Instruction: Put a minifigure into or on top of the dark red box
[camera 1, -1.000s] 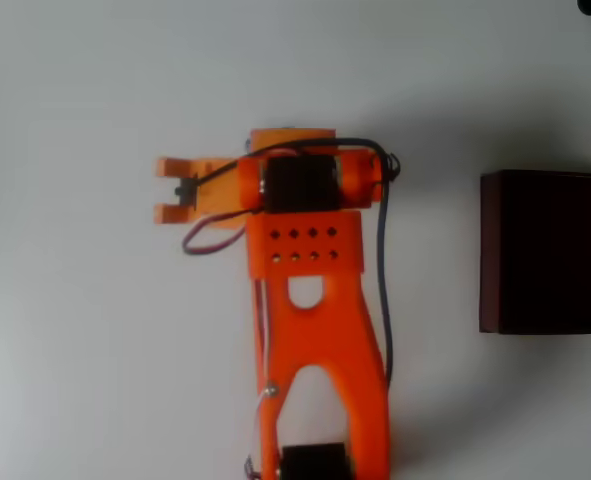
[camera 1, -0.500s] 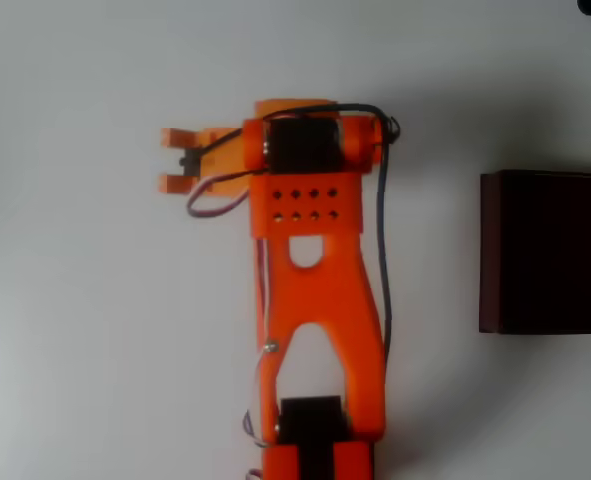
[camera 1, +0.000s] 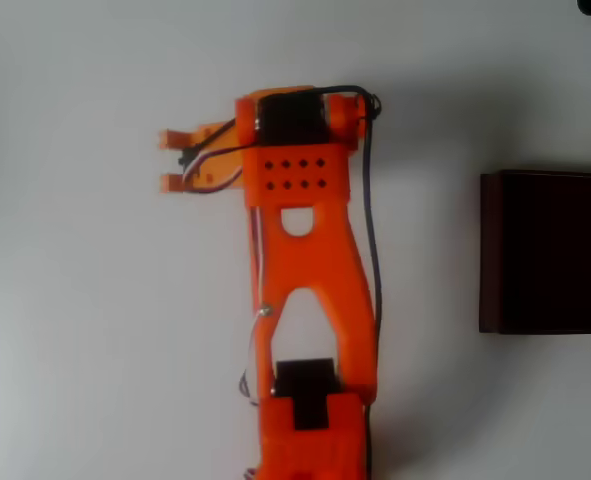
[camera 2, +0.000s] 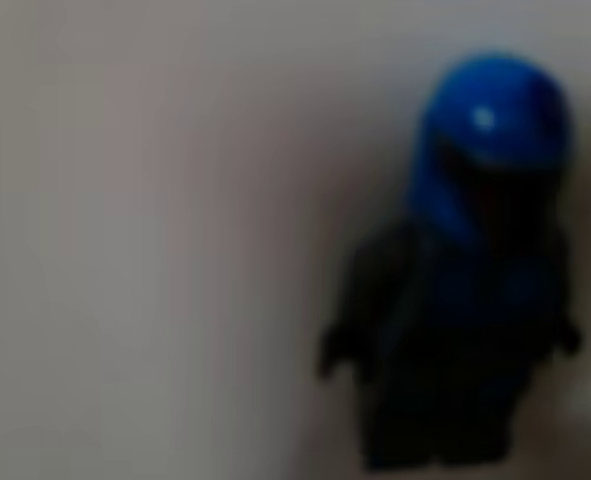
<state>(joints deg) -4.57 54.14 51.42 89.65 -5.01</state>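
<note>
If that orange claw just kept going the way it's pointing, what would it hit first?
Probably the minifigure: the wrist view looks straight at it, close and blurred. From overhead, the gripper points left, away from the dark red box; depth is unclear.

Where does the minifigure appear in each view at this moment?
Overhead view: I cannot pick it out; the orange arm may cover it. The gripper points left, the dark red box lies at the right edge.
Wrist view: the minifigure, blurred, fills the right half, blue head up.
Shared landmark: the pale table, also behind the figure.
</note>
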